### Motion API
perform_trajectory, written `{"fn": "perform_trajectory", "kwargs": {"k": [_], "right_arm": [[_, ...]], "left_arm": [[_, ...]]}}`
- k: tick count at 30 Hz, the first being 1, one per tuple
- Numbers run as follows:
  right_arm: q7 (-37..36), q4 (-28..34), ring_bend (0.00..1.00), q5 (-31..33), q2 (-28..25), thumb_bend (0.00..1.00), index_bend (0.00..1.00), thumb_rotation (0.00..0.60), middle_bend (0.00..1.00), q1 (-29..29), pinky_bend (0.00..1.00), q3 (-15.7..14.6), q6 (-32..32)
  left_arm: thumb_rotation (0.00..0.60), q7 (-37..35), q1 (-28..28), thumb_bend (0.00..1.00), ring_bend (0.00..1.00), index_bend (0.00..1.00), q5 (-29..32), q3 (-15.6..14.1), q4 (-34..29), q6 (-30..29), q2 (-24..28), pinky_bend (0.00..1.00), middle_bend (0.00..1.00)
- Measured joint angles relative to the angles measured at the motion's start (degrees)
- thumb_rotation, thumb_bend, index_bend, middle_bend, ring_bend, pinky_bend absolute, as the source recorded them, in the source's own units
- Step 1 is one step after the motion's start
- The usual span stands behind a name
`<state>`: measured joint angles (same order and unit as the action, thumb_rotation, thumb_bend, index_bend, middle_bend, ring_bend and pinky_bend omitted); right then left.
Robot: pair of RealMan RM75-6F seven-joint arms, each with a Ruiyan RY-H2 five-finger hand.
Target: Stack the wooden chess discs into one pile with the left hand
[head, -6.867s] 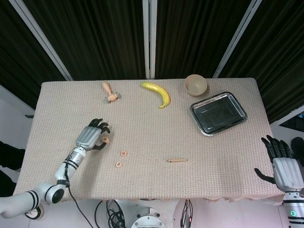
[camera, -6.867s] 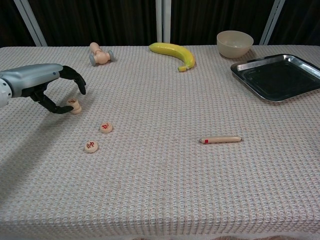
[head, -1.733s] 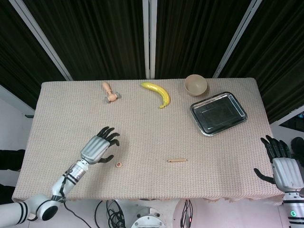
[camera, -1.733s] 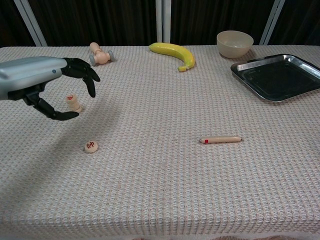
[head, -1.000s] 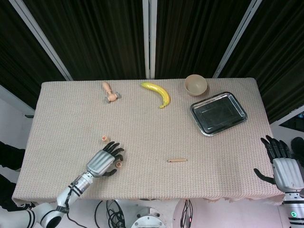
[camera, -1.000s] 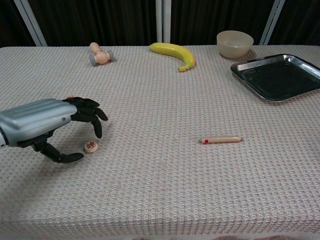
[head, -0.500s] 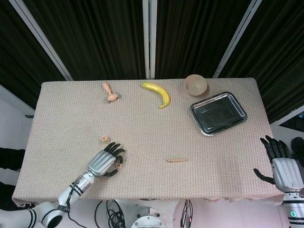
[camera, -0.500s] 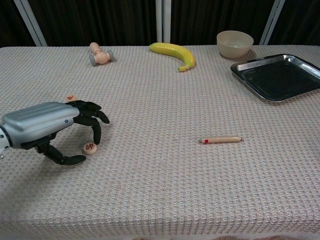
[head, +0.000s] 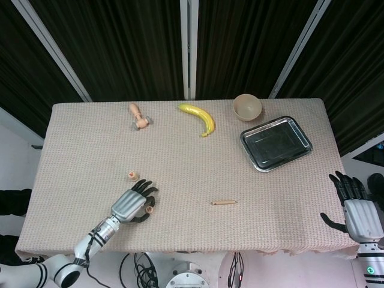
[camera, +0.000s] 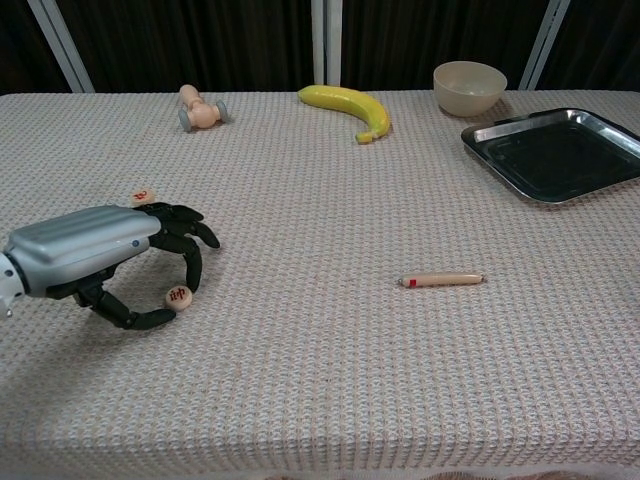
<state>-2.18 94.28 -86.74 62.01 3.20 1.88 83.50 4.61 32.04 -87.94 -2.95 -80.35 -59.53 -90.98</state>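
One wooden chess disc [camera: 178, 297] with a red mark lies on the woven cloth near the front left, and it also shows in the head view [head: 149, 209]. My left hand [camera: 100, 258] arches over it, with a fingertip and the thumb pinching its sides. A short pile of discs [camera: 143, 196] stands just behind the hand, partly hidden by it in the chest view and plain in the head view [head: 132, 175]. My right hand [head: 359, 211] hangs off the table's right front corner with its fingers spread and nothing in it.
A wooden stick [camera: 441, 279] with a red tip lies mid-table. At the back are a small wooden toy [camera: 201, 112], a banana [camera: 347, 106] and a beige bowl [camera: 469, 86]. A metal tray [camera: 500, 130] sits at the back right.
My left hand left the pile, came forward to the lone disc, and over the last second its thumb and finger closed in on that disc. The right hand stayed still.
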Motion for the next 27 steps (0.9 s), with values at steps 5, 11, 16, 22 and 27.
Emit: {"fn": "perform_trajectory", "kwargs": {"k": [5, 11, 16, 22, 27], "right_arm": [[-0.04, -0.01, 0.00, -0.02, -0.02, 0.14, 0.00, 0.600, 0.00, 0.02, 0.00, -0.01, -0.03], [-0.12, -0.03, 0.00, -0.04, -0.05, 0.14, 0.00, 0.600, 0.00, 0.02, 0.00, -0.02, -0.04], [-0.07, -0.02, 0.00, -0.10, -0.04, 0.14, 0.00, 0.600, 0.00, 0.03, 0.00, -0.07, -0.06], [-0.19, -0.02, 0.00, -0.14, -0.05, 0.14, 0.00, 0.600, 0.00, 0.07, 0.00, -0.11, -0.15], [-0.30, -0.03, 0.00, -0.38, -0.09, 0.14, 0.00, 0.600, 0.00, 0.06, 0.00, -0.24, -0.14]], "left_arm": [[0.600, 0.02, -0.01, 0.28, 0.00, 0.49, 0.08, 0.14, 0.41, 0.07, -0.12, 0.00, 0.15], [0.600, 0.52, 0.09, 0.28, 0.00, 0.50, -0.02, 0.22, -0.32, 0.12, 0.33, 0.00, 0.15], [0.600, 1.93, 0.66, 0.28, 0.00, 0.50, -0.48, 1.26, -3.11, -0.58, 1.94, 0.00, 0.16], [0.600, 5.97, 2.31, 0.28, 0.00, 0.50, 1.01, 5.24, -8.97, -0.82, 7.02, 0.00, 0.16], [0.600, 6.87, 3.67, 0.28, 0.00, 0.50, 6.17, 8.48, -10.30, 0.92, 10.01, 0.00, 0.16]]}}
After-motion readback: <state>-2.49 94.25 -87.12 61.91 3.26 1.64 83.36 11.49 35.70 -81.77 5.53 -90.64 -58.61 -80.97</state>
